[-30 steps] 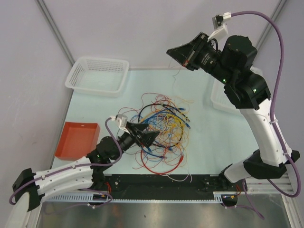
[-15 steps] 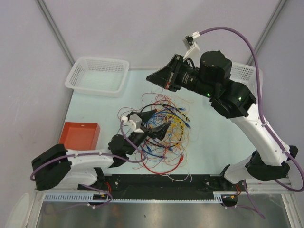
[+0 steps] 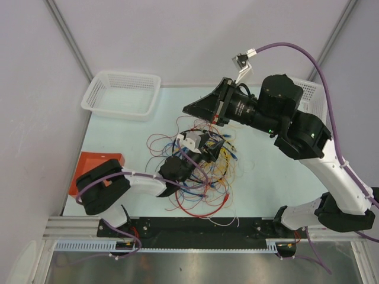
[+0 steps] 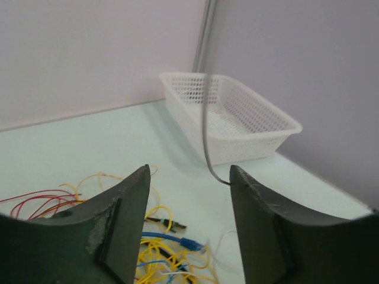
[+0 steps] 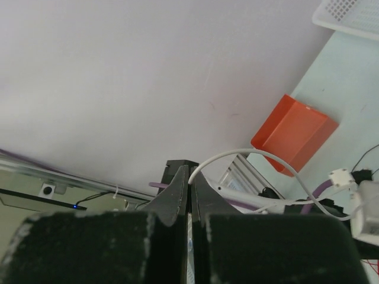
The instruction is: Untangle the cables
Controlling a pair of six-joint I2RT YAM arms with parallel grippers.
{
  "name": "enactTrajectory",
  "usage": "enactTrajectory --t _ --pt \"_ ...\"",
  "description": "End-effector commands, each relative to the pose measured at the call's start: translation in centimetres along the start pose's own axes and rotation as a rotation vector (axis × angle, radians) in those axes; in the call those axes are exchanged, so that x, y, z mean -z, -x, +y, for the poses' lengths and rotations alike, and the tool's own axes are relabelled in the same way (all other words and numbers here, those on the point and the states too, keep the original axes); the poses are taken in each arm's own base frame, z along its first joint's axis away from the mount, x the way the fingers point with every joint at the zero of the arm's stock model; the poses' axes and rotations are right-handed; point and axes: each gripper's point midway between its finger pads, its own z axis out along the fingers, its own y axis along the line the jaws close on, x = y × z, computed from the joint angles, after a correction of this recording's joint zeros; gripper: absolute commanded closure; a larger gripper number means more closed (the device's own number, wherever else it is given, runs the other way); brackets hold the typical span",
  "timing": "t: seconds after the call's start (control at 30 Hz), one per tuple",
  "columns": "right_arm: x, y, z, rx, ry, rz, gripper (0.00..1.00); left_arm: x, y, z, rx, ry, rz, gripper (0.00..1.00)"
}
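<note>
Left arm low, stretched from base toward 2 o'clock. Left gripper fingers spread wide. Right arm raised, elbow high, wrist pointing 9 o'clock. Right gripper jaws pressed together, tips touching.

Clad in white shells over black joints, with wedge-shaped black fingers and thick purple cables.

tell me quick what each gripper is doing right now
Left gripper: open, over the cables.
Right gripper: closed; whether it pinches anything cannot be told.
</note>
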Motion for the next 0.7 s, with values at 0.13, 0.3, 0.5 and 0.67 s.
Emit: enactTrajectory --t 0.13,0.3,0.5,0.67 --pt "2.5 1.1 2.9 0.001 0.086 -0.037 1.0 -1.7 8.7 0.4 0.213 -0.053 -0.375 0.82" --pt "3.2 0.9 1.7 0.036 0.048 -0.048 1.0 -1.2 10.6 -0.1 0.224 -0.079 -0.406 1.0" --pt "6.8 2.6 -3.2 0.208 -0.157 -0.189 0.53 0.3 10.3 2.7 0.126 0.109 -0.071 1.0" --pt "10.0 2.7 -7.7 0.282 -0.292 -0.28 0.31 1.8 14.1 5.2 0.009 0.255 0.151 1.0"
